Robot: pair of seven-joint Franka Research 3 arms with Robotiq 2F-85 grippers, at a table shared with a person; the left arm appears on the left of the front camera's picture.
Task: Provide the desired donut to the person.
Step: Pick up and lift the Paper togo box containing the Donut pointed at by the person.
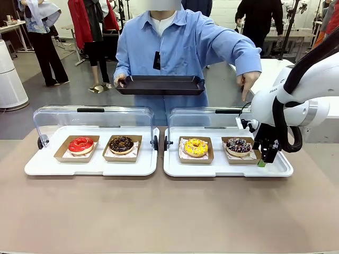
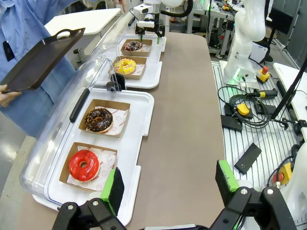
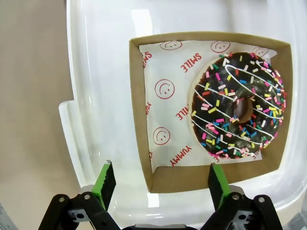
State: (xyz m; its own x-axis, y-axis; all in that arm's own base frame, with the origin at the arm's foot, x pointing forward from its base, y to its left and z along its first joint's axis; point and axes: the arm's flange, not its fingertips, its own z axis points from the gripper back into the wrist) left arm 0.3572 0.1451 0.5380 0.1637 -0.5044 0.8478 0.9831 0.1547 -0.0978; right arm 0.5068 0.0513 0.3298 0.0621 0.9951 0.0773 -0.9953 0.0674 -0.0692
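The person (image 1: 180, 42) in a light blue shirt holds a dark serving tray (image 1: 160, 84) in one hand. The other hand (image 1: 247, 83) points down toward the far-right donut. My right gripper (image 1: 263, 159) is open and hangs low over the near corner of the cardboard tray (image 3: 144, 110) holding the chocolate sprinkle donut (image 3: 238, 105). That corner lies between the green pads (image 3: 106, 178). The yellow donut (image 1: 196, 146), the plain chocolate donut (image 1: 121, 144) and the red donut (image 1: 80, 144) each sit in their own cardboard tray. My left gripper (image 2: 169, 184) is open over the table beside the left white tray.
Two white trays (image 1: 90, 166) (image 1: 222, 168) stand side by side, with clear lids (image 1: 92, 119) raised along their far edges. Brown table stretches in front of them. Bystanders stand far behind the person. Cables and boxes (image 2: 249, 110) lie off the table's side.
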